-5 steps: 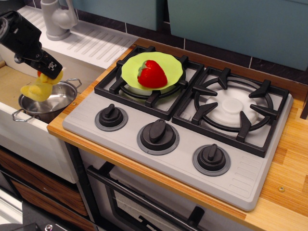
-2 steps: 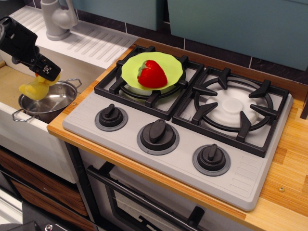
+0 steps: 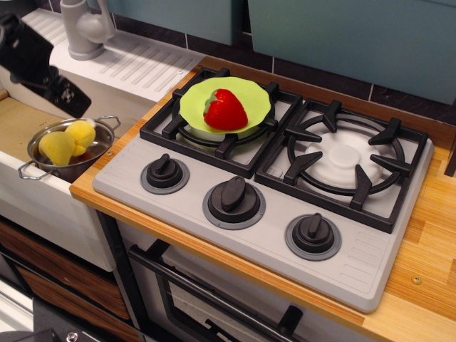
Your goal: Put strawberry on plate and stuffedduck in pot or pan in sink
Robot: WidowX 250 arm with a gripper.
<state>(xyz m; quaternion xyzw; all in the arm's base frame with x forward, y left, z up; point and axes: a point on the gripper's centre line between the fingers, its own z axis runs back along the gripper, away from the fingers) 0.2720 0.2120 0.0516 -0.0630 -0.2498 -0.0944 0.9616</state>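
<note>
The red strawberry [image 3: 226, 109] with a green cap lies on the lime-green plate [image 3: 258, 96], which rests on the left rear stove burner. The yellow stuffedduck [image 3: 68, 140] lies inside the shiny steel pot [image 3: 96, 158], which stands in the sink [image 3: 21, 121] at the left. My gripper [image 3: 70, 100] is black and blurred, above and slightly behind the pot, apart from the duck. Its fingers hold nothing and look parted.
A grey faucet [image 3: 84, 27] and ribbed white drainboard [image 3: 139, 64] sit behind the sink. The grey stove [image 3: 249, 235] has three black knobs along its front and a bare right burner [image 3: 345, 158]. A wooden counter [image 3: 427, 256] runs to the right.
The gripper let go of the duck, which dropped into the pot. The gripper barely moved and stayed just above the pot.
</note>
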